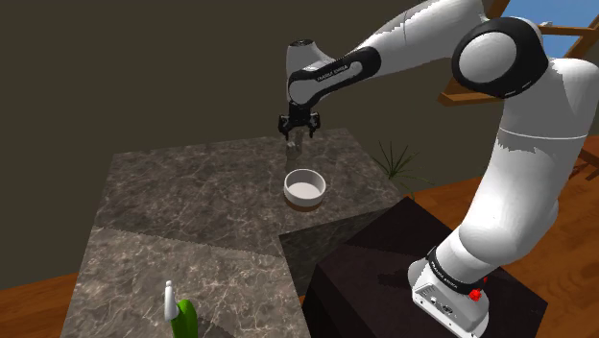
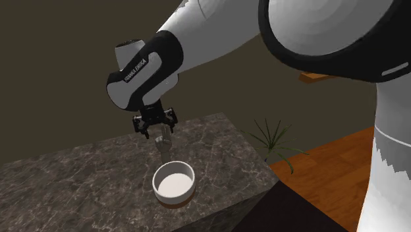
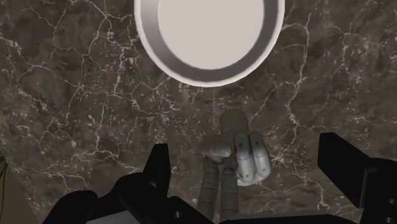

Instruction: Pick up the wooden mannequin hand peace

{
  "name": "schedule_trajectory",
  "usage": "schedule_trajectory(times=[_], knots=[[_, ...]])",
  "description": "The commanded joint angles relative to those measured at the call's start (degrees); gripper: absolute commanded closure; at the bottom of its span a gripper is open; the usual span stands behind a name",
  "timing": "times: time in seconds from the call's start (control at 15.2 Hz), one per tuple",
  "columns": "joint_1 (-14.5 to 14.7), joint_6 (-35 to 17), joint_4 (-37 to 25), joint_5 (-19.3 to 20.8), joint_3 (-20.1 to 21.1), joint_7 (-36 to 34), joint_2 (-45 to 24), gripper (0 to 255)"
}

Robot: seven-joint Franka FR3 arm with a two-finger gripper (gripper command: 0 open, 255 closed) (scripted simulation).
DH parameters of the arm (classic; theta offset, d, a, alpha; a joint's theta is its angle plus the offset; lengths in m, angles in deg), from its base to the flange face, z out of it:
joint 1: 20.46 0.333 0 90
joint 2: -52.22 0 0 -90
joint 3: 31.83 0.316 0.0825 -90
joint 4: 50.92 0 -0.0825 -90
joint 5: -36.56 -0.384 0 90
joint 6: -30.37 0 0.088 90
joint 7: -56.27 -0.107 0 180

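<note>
Fingers (image 3: 158, 167) of end effector (image 3: 245, 146) spread open and empty, hangs right above grey mannequin hand (image 3: 242, 156), long axis crossing the gap between them

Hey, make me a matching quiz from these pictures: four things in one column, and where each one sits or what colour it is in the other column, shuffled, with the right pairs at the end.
Things
A. bowl
B. mannequin hand
C. bottle
D. plant

Descriptions
1. green, at the table's near edge in the shoulder view
2. grey, between the fingers of the open gripper
3. white and empty, on the table beside the mannequin hand
4. thin leaves, off the table past its corner

Pairs: A-3, B-2, C-1, D-4
</note>
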Motion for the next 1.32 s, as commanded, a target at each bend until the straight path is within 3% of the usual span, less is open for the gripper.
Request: schedule_trajectory(times=[0.0,0.13,0.73,0.79,1.25], knots=[[0.58,-0.03,-3.63,1.23,-1.04,-2.14,-4.45,0],[1.12,0.35,-7.12,1.94,-1.92,-3.63,-8.19,0],[1.51,-3.76,-6.43,3.01,-2.57,-4.64,-11.7,0],[1.54,-3.63,-6.62,2.99,-2.56,-4.64,-11.76,255],[1.54,-3.56,-6.66,2.97,-2.55,-4.63,-11.73,255]])
